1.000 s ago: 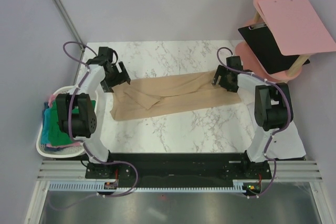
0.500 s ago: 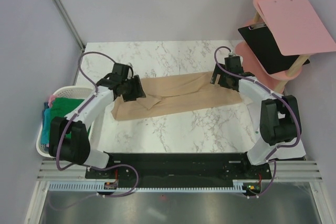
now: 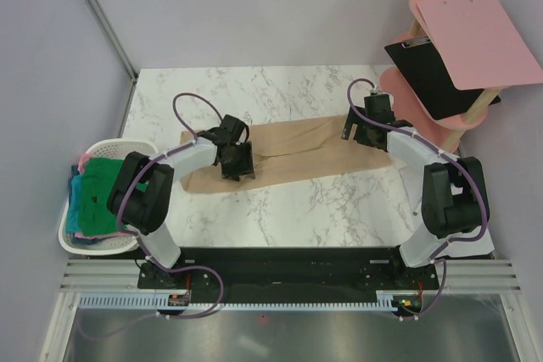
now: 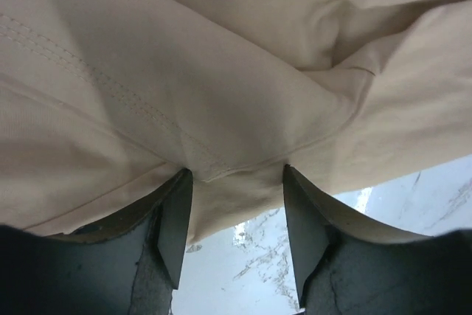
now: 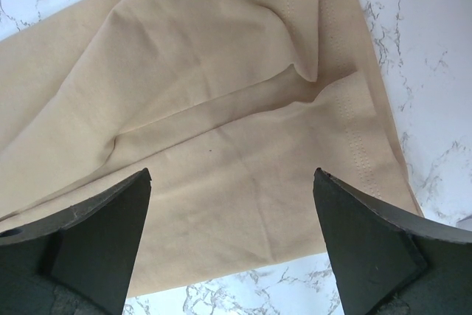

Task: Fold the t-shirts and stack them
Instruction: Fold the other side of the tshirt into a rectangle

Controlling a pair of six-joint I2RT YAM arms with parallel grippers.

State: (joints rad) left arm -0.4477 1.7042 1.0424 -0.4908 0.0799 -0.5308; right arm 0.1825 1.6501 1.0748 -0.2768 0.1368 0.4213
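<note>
Laid-out t-shirt (image 3: 305, 148) is plain tan/beige all over, hem stitching in the same colour, and the table (image 3: 280, 95) is white marble with thin grey veins. The slatted basket (image 3: 64, 231) is white, with a green shirt (image 3: 102, 171), a teal-blue one (image 3: 85, 197) and a bit of pink (image 3: 82, 160). There's a pink clipboard (image 3: 475, 40) over a black clipboard (image 3: 424, 69), and the left claw (image 4: 236, 182) and right claw (image 5: 232, 175) are both dark charcoal.

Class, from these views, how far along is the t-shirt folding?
Done: tan t-shirt lies folded into a long band. In hand: left pincer straddles its near edge, right pincer open over its right end. Left: shorter folds; shirts wait in the laundry basket.
</note>
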